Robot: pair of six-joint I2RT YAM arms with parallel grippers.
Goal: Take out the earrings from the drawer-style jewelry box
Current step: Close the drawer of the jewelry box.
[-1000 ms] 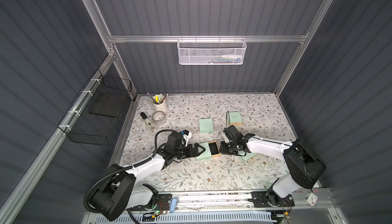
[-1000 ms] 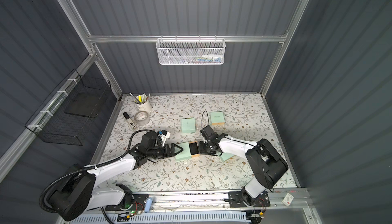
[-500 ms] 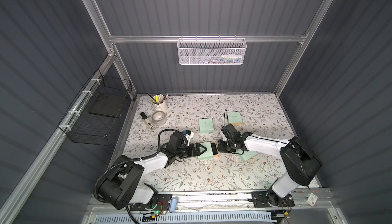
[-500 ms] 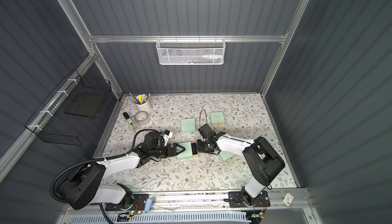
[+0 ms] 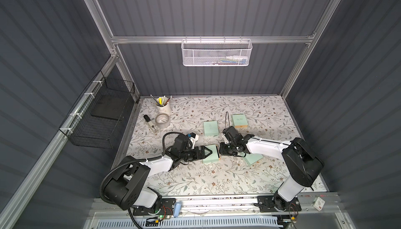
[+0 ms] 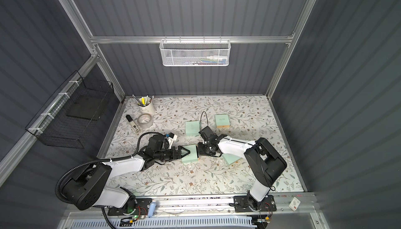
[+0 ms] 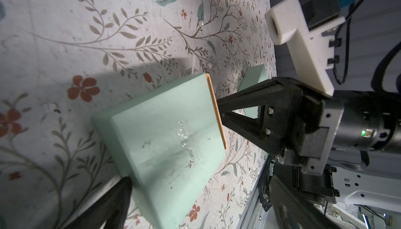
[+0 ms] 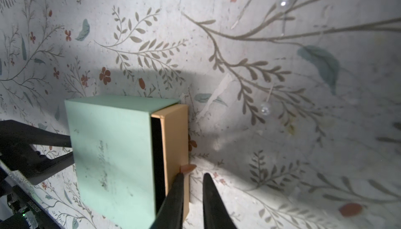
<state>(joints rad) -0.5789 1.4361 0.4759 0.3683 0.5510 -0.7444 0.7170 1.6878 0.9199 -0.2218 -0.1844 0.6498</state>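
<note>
Trouble lies with the earrings (image 8: 265, 108): two round studs loose on the table (image 5: 195, 180), right of the box (image 8: 112, 147) and clear of it. The right gripper (image 8: 193, 177), its fingers a narrow gap apart and holding nothing, has one finger along the drawer (image 8: 174, 134) front, which stands out only a slit. The left gripper (image 5: 207, 152), wide open and empty, leans on the box's left end. Any shove from the left likely skids the box rightward, and box or arm could sweep the studs away. Whether the dark drawer hides more, I cannot tell.
</note>
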